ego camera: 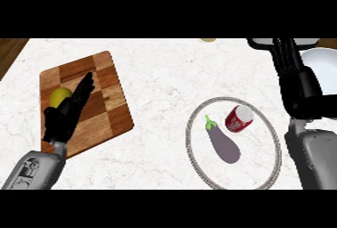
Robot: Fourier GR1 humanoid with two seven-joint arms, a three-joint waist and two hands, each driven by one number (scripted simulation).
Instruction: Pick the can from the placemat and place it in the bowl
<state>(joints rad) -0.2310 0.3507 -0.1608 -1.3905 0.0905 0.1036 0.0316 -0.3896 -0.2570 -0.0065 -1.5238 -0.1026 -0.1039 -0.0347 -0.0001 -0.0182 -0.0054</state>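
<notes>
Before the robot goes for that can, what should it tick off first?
1. Can on the placemat: ok, standing upright.
2. Right hand free: ok, fingers straight, holding nothing.
3. Right hand near the can: not ok, it is up beside the bowl.
4. Eggplant out of the way: not ok, it lies close beside the can on the same mat.
5. Bowl has room: cannot tell, the view's edge cuts it off.
6. Left hand clear of the path: ok, it is over the cutting board at far left.
</notes>
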